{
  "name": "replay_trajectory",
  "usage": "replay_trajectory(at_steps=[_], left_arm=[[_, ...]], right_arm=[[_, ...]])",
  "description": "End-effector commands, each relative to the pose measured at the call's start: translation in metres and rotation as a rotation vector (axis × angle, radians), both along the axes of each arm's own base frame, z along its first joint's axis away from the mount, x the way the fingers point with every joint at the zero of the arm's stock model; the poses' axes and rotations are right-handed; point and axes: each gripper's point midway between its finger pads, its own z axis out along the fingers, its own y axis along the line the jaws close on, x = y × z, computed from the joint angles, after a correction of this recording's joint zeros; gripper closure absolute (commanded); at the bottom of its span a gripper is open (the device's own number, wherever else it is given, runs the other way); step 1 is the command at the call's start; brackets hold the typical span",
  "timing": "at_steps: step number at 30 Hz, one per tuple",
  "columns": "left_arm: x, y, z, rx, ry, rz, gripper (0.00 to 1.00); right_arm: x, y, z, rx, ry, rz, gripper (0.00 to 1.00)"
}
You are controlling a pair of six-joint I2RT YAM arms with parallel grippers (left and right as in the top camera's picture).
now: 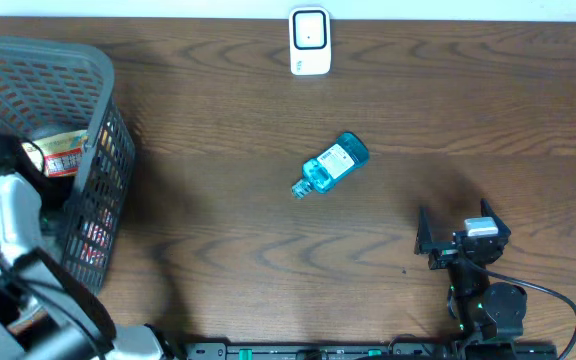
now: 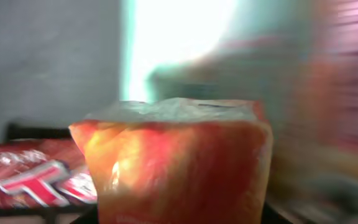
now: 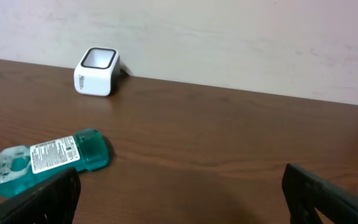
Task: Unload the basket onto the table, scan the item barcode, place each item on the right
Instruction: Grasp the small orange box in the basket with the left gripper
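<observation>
Overhead view: the left gripper (image 1: 23, 155) is lowered into the grey mesh basket (image 1: 98, 210), where the goods are kept. A crinkled orange-red foil packet (image 2: 176, 165), judged the item to be scanned, fills the left wrist view; whether the jaws are closed on it cannot be told. The white box-shaped scanner (image 1: 309, 41) is set at the far table edge, window upward, presumably so a code can be presented from above. The right gripper (image 1: 454, 215) is held wide apart and empty, well apart from the teal plastic bottle (image 1: 332, 165).
</observation>
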Motion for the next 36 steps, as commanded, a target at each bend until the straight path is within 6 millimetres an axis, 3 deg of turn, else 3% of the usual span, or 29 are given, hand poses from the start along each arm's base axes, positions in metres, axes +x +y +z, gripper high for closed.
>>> replay_trajectory(at_steps=[1, 5, 7, 9, 13, 16, 17, 18, 21, 24, 29, 36], left_arm=[[0.032, 0.012, 0.093, 0.144, -0.263, -0.063, 0.58], [0.042, 0.019, 0.181, 0.327, -0.51, -0.067, 0.59], [0.044, 0.009, 0.224, 0.387, -0.653, -0.096, 0.58], [0.05, -0.006, 0.239, 0.342, -0.734, -0.156, 0.58], [0.067, -0.06, 0.255, 0.193, -0.878, -0.385, 0.58], [0.077, -0.107, 0.275, 0.155, -0.995, -0.595, 0.59], [0.082, -0.14, 0.283, 0.156, -1.045, -0.733, 0.58], [0.084, -0.16, 0.284, 0.161, -1.062, -0.815, 0.59], [0.082, -0.217, 0.282, 0.166, -1.096, -1.047, 0.58], [0.077, -0.274, 0.266, 0.169, -1.077, -1.254, 0.58], [0.07, -0.325, 0.2, 0.234, -0.806, -1.394, 0.58], [0.039, -0.418, 0.125, 0.201, -0.665, -1.824, 0.58]], right_arm=[[0.0, -0.001, -0.001, 0.015, 0.007, -0.004, 0.01], [0.0, -0.001, -0.001, 0.015, 0.007, -0.004, 0.01], [0.0, -0.001, -0.001, 0.015, 0.007, -0.004, 0.01], [0.0, -0.001, -0.001, 0.015, 0.007, -0.004, 0.01], [0.0, -0.001, -0.001, 0.015, 0.007, -0.004, 0.01], [0.0, -0.001, -0.001, 0.015, 0.007, -0.004, 0.01], [0.0, -0.001, -0.001, 0.015, 0.007, -0.004, 0.01], [0.0, -0.001, -0.001, 0.015, 0.007, -0.004, 0.01], [0.0, -0.001, -0.001, 0.015, 0.007, -0.004, 0.01], [0.0, -0.001, -0.001, 0.015, 0.007, -0.004, 0.01], [0.0, -0.001, -0.001, 0.015, 0.007, -0.004, 0.01], [0.0, -0.001, -0.001, 0.015, 0.007, -0.004, 0.01]])
